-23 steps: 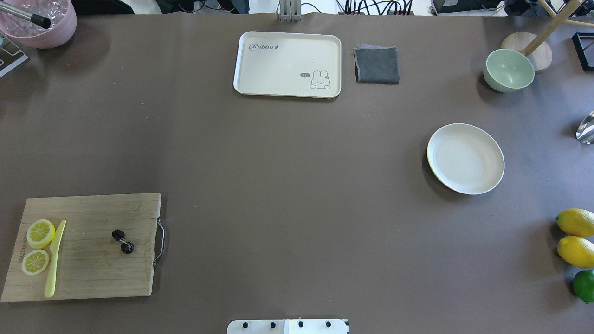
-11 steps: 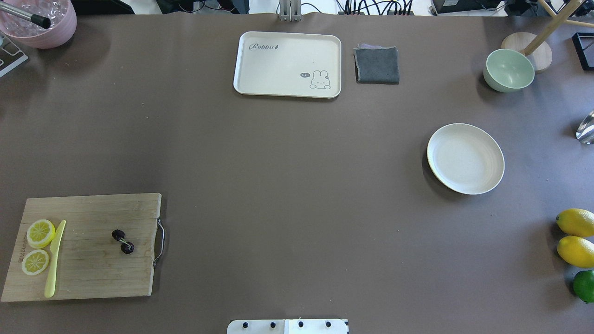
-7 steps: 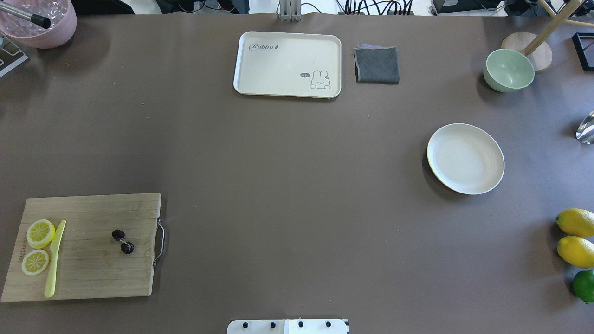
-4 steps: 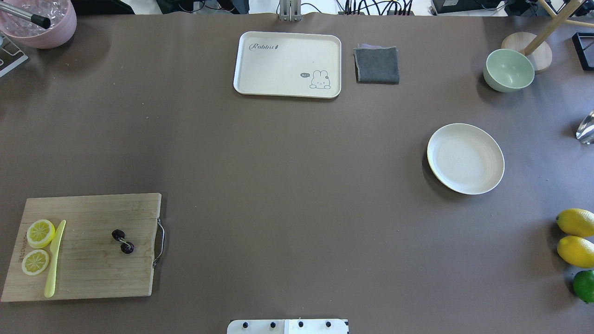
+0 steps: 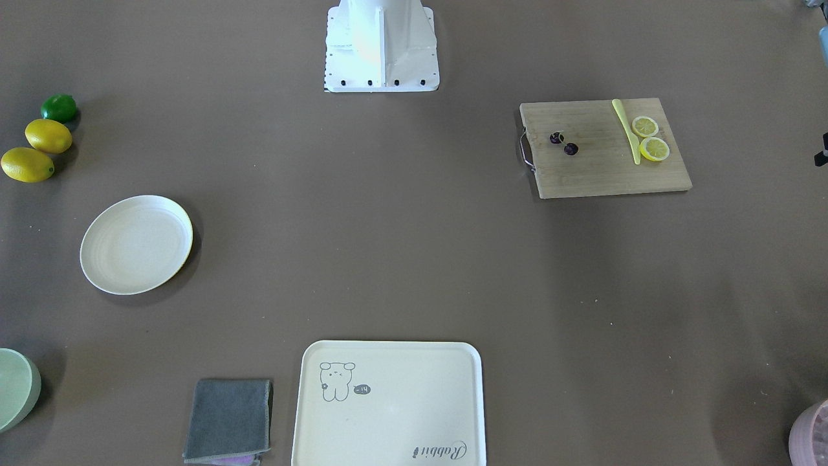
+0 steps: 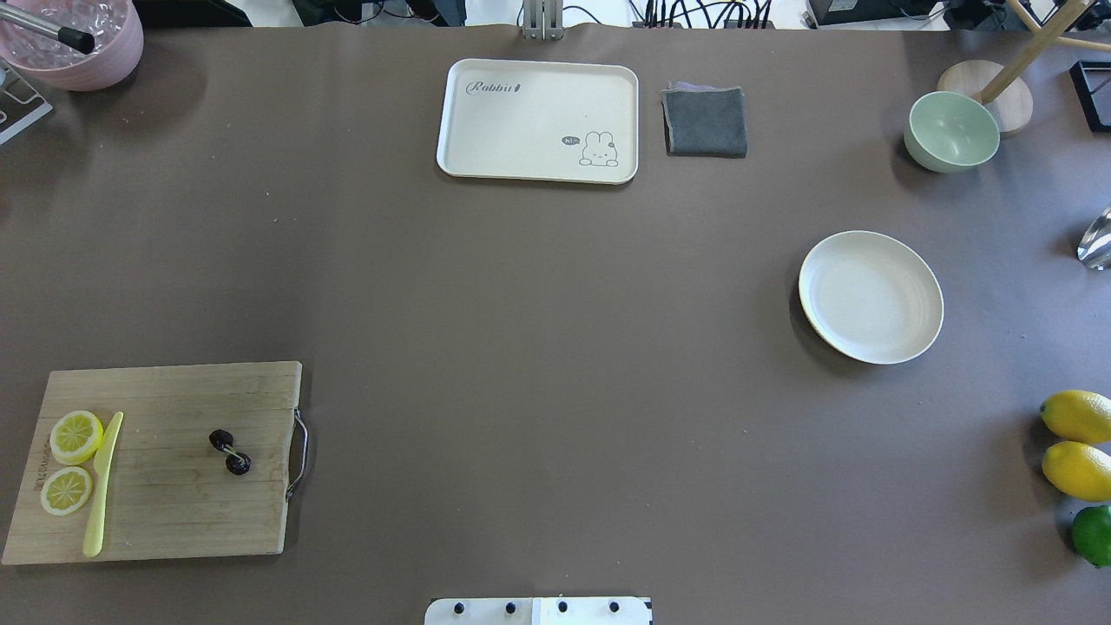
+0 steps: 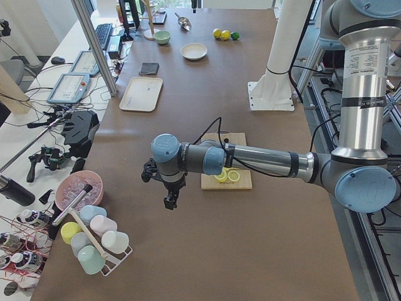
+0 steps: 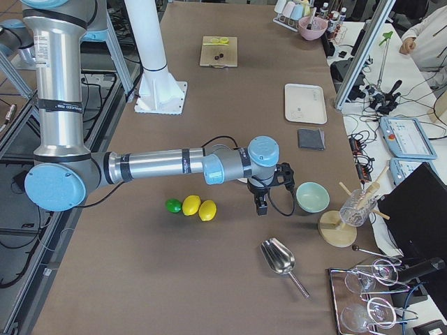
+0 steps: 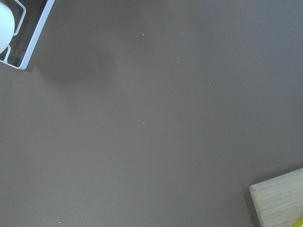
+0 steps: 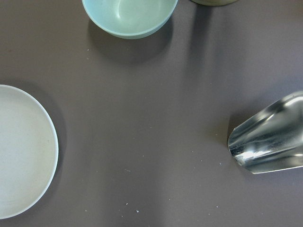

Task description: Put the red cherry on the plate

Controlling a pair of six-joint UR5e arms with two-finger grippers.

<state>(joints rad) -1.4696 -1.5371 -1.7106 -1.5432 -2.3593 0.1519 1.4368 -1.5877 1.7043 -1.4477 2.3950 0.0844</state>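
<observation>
**Inspector:** Edges and working room?

**Observer:** The cutting board (image 6: 174, 512) sits on the near-left part of the table (image 6: 538, 391). Its left and near sides have open table beyond them, and its metal handle faces the centre. The plate (image 6: 871, 296) lies well apart on the right half, and a broad run of brown surface separates the two.

**Inspector:** The task item?

**Observer:** The red cherry (image 6: 229, 451) lies on the board, right of its middle and near the handle end.

**Inspector:** Surroundings?

**Observer:** Two lemon slices (image 6: 75, 437) and a yellow knife (image 6: 102, 486) occupy the board's left end, apart from the cherry. A cream tray (image 6: 538, 121) and a grey cloth (image 6: 705, 121) lie side by side at the far edge. A green bowl (image 6: 951, 130) stands beyond the plate. Two lemons (image 6: 1077, 417) and a lime (image 6: 1093, 535) line the right edge. A metal scoop (image 10: 267, 137) lies right of the plate.

**Inspector:** The claws?

**Observer:** The left gripper (image 7: 170, 199) hangs above the table past the board's outer end, near a rack of cups (image 7: 94, 248). The right gripper (image 8: 262, 204) hangs between the lemons and the green bowl. Only the side cameras show them, but both stand wide open.
</observation>
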